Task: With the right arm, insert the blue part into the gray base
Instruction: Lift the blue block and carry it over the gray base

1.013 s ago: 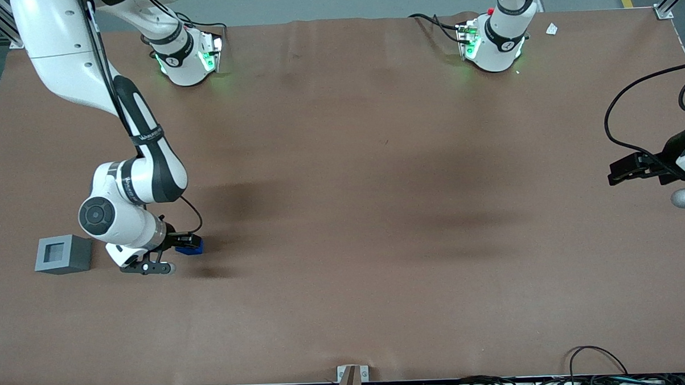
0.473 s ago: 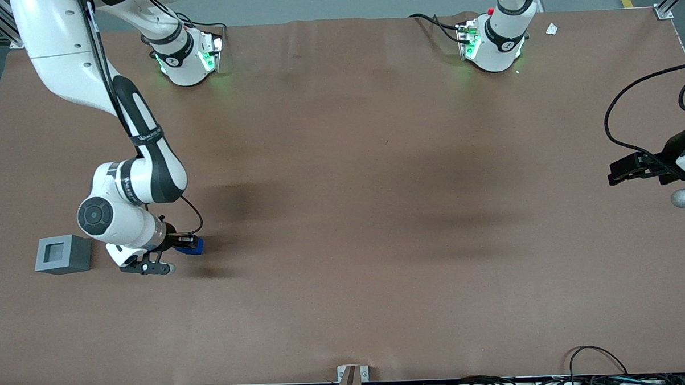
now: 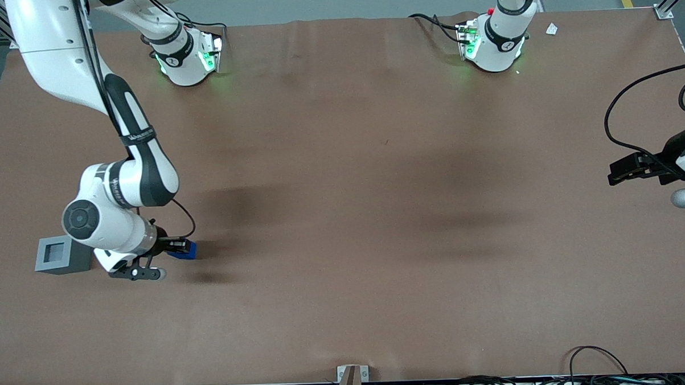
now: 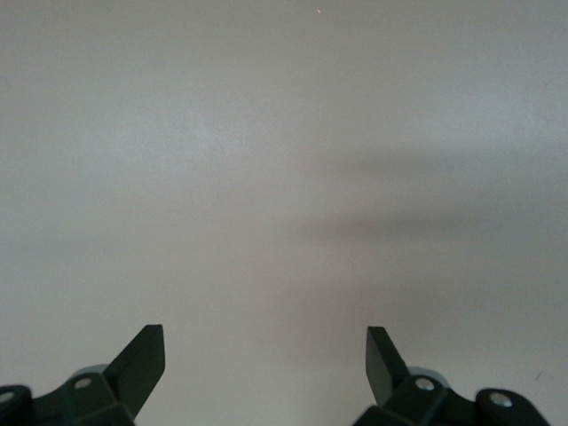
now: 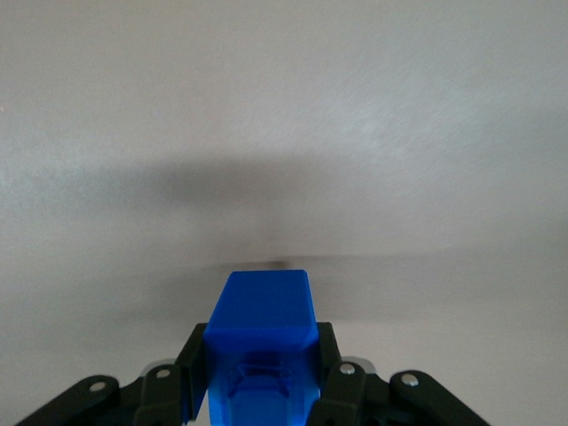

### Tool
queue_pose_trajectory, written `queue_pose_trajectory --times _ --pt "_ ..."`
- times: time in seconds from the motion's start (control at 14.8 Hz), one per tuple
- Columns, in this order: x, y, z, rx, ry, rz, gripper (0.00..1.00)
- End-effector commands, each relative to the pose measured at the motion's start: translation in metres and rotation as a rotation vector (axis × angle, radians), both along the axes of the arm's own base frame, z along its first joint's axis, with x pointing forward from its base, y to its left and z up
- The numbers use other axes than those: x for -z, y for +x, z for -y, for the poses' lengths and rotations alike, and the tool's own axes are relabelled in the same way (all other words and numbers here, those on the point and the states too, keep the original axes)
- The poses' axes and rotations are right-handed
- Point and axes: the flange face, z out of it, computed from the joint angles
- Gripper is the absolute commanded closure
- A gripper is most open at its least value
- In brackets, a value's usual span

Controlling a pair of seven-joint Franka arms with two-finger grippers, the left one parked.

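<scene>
One blue part [image 3: 184, 252] and one gray base [image 3: 62, 254] are the only two loose task pieces on the brown tabletop [image 3: 377, 214], both at the working arm's end of it. The right arm [image 3: 123, 189] reaches down from its mount and bends at the wrist so that its end effector [image 3: 180, 248] points straight down at the tabletop, low over the surface. The end effector is clamped on the blue part: in the right wrist view the two black fingers [image 5: 193, 368] press against the block's two side faces, and the blue part [image 5: 264, 342] sticks out past the fingertips (its end face plain and square-edged, a small molded recess showing on the face turned to the camera). A faint shadow lies on the tabletop under the held block, so it appears to be off the surface, though how far cannot be told. The gray base sits upright on the tabletop with its single square recess facing up and nothing in it; it is just beside the arm's wrist housing, which partly overlaps its corner in the front view, and apart from the blue part, with the wrist between the two.
</scene>
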Motion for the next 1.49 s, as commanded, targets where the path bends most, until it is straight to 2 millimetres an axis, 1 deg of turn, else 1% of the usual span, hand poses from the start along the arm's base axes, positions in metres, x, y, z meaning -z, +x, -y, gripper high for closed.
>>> queue_pose_trajectory --times 0.0,0.14,0.2,0.41,0.61,0.81,0.95,1.01,1.15,1.42 --pt "-0.029 0.008 0.043 -0.013 0.01 0.006 0.76" --pt "-0.04 0.011 0.075 -0.029 0.013 0.007 0.76" --pt "-0.048 0.01 0.095 -0.032 0.014 0.016 0.76" --pt "-0.061 0.009 0.142 -0.059 0.013 0.038 0.76" --pt "-0.079 0.008 0.178 -0.086 0.021 0.016 0.76" --pt "-0.089 0.003 0.21 -0.117 0.014 0.003 0.76" --pt "-0.091 -0.001 0.231 -0.143 -0.018 -0.005 0.76" --pt "-0.09 -0.003 0.239 -0.142 -0.026 -0.01 0.76" --pt "-0.09 -0.006 0.249 -0.144 -0.034 -0.013 0.76" --pt "-0.087 -0.016 0.278 -0.154 -0.03 -0.017 0.76"
